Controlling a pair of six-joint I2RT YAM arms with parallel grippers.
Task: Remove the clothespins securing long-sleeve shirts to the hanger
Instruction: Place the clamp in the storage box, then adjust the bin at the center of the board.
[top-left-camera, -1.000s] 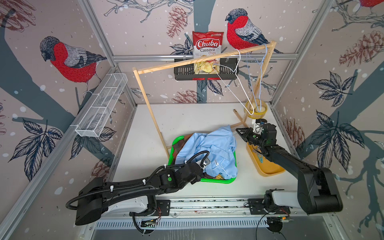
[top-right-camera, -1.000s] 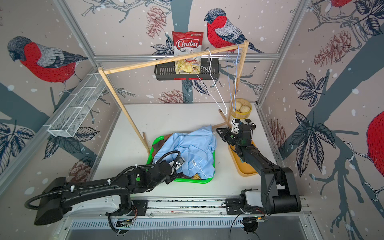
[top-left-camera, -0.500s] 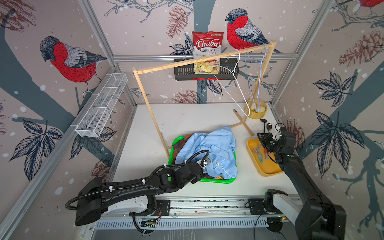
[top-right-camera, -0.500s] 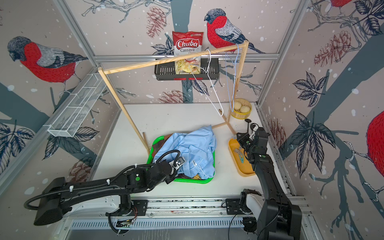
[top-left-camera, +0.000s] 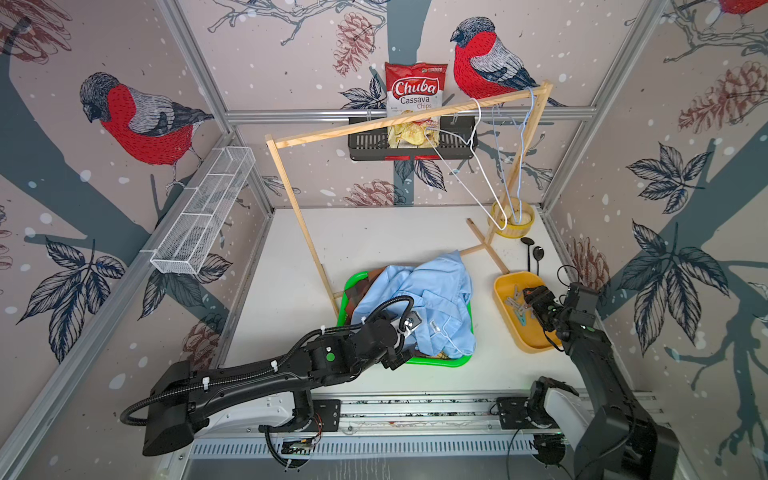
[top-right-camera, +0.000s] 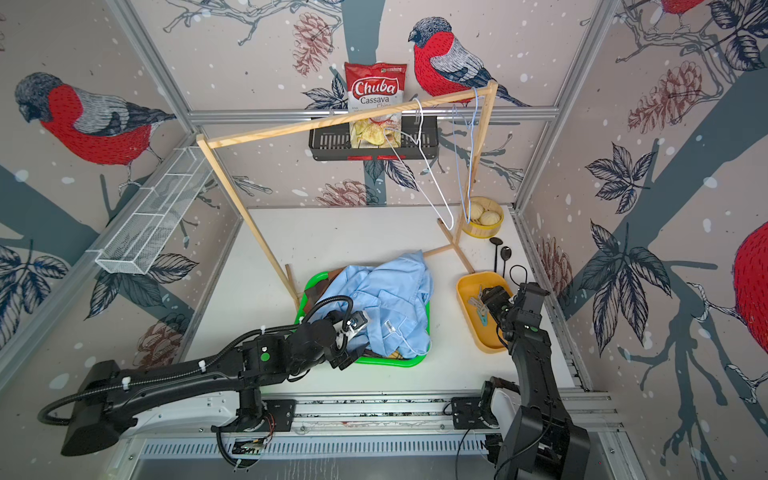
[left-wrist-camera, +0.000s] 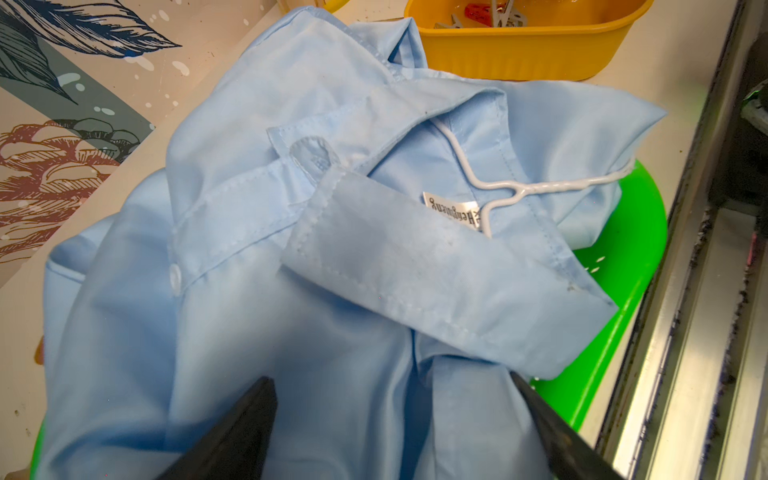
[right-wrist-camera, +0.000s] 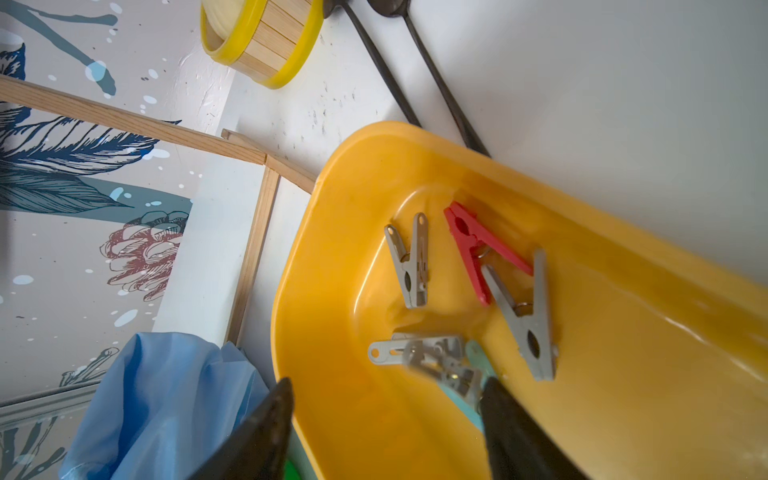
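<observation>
We are holding the left gripper (left-wrist-camera: 390, 380) wide open, the light blue shirt (left-wrist-camera: 291, 311) lying just beneath it. We are holding the right gripper (right-wrist-camera: 386, 384) wide open, the clothespins (right-wrist-camera: 409, 266) lying just ahead in the yellow tray (right-wrist-camera: 332, 257).

Blurred clothespin (right-wrist-camera: 440, 365), perhaps grey, over yellow tray (right-wrist-camera: 324, 291).
</observation>
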